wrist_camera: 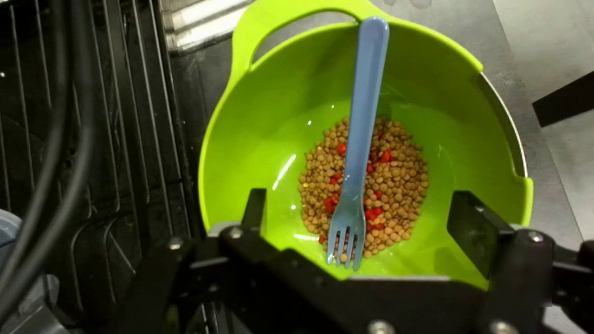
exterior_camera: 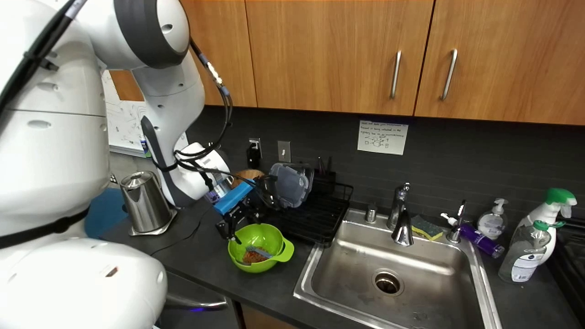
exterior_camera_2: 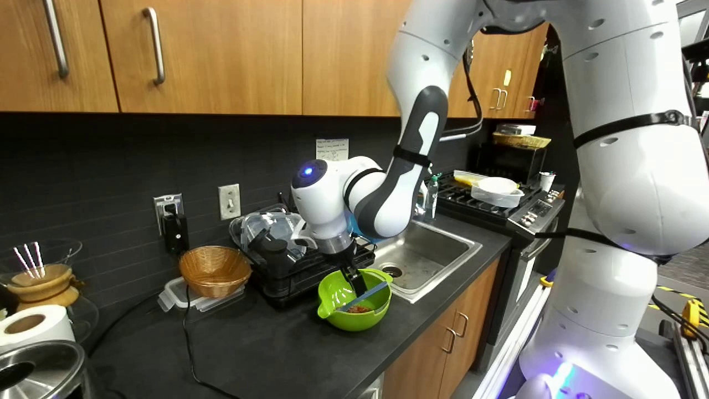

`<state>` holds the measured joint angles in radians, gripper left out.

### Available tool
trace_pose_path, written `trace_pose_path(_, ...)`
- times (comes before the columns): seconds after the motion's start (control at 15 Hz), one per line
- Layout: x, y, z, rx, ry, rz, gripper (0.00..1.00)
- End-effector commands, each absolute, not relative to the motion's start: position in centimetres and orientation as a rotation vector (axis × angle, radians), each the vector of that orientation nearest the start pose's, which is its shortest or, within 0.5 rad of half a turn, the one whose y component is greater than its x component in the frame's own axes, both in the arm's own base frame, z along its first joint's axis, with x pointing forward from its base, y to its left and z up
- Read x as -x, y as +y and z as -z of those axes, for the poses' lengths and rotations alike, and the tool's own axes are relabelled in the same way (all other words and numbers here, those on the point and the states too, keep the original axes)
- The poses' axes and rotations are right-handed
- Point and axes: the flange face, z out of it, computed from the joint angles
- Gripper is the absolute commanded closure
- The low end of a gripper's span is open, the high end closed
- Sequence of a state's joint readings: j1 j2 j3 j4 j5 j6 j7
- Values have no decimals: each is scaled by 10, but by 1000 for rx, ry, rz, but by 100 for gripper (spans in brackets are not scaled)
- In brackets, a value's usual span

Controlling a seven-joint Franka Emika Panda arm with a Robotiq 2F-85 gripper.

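Currently, gripper [wrist_camera: 359, 208] over green bowl [wrist_camera: 255, 148], jaws released, spread wide. Inside bowl: fork [wrist_camera: 361, 144] (pale blue, handle leaning up bowl's side) with tines at lentils [wrist_camera: 399, 181]. Red bits [wrist_camera: 372, 213] mixed in. Wrist view: fork shows between fingers [wrist_camera: 475, 227]. Bowl on counter [exterior_camera_2: 266, 349], just beside rack [exterior_camera: 306, 219], near sink [exterior_camera: 347, 283].

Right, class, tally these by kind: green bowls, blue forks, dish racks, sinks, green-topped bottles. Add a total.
Green bowl: 1
Blue fork: 1
Dish rack: 1
Sink: 1
Green-topped bottles (white spray bottle, clear bottle): 2
Total: 6
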<state>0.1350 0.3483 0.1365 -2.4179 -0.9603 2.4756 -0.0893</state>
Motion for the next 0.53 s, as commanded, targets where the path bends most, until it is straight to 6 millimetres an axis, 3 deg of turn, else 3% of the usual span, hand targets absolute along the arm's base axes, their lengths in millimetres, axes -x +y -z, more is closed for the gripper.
trace_pose_path(0.0,-428,124,-161,2950,-2002,-420,0)
trace_pose_path(0.47,-429,120,-148,2882,-2001,-445,0)
